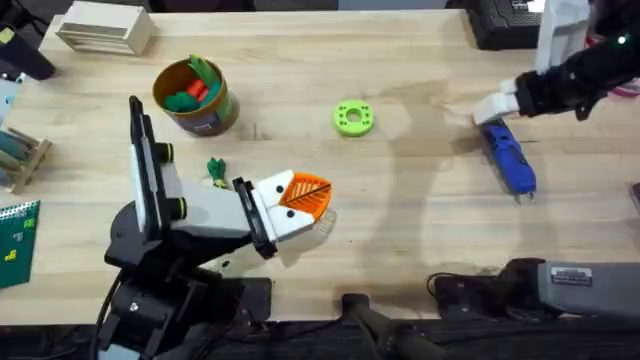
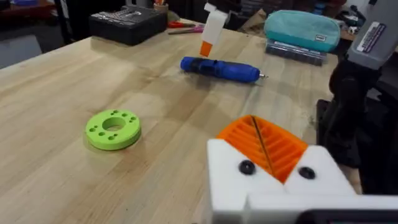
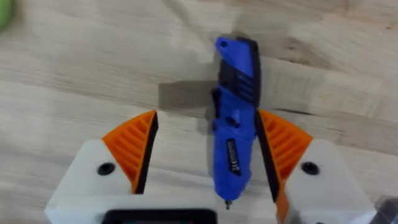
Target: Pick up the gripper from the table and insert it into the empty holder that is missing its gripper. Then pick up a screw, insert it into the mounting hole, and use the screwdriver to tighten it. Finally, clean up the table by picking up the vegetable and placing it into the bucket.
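Note:
The blue screwdriver [image 1: 510, 160] lies flat at the right of the table. My right gripper [image 1: 490, 108] hovers over its far end, and in the right wrist view it [image 3: 208, 118] stands open with the screwdriver [image 3: 236, 118] between the orange pads, closer to one. The lime-green disc [image 1: 352, 118] with the mounting hole [image 2: 113, 124] rests mid-table. My left gripper [image 1: 318, 205] is shut, pads together [image 2: 258, 140]. The small green vegetable [image 1: 216, 170] lies beside the left arm, near the tan bucket [image 1: 195, 95]. The loose gripper, the empty holder and the screw are out of view.
The bucket holds green and red toy pieces. A pale box [image 1: 100, 30] sits at the back left, and a wooden rack [image 1: 20, 155] and a green card [image 1: 15, 240] at the left edge. A black case [image 2: 127, 25] stands at the back, and a teal pouch [image 2: 301, 28] lies at the right edge.

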Controlling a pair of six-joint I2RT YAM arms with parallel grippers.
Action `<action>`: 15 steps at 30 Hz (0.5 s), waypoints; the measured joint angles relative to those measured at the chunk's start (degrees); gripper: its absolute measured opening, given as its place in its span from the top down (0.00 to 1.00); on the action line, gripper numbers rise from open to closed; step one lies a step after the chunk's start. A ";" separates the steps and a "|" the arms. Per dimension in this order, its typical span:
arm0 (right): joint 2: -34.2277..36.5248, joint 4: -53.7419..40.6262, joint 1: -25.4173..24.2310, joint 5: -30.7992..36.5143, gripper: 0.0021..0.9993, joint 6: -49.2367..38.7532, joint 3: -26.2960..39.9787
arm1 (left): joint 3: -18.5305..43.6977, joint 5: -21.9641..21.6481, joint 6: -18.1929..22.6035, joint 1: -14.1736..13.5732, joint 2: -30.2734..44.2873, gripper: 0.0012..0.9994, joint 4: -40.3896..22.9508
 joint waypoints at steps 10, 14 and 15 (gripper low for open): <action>13.38 3.34 -2.95 2.33 0.11 -10.08 0.00 | 0.00 0.00 0.00 0.00 0.00 1.00 -0.31; 16.37 6.11 -3.15 2.37 0.11 -10.48 0.00 | 0.00 0.00 0.00 0.00 0.00 1.00 -0.31; 16.36 6.25 -3.15 2.33 0.11 -10.49 0.00 | 0.00 0.00 0.00 0.00 0.00 1.00 -0.32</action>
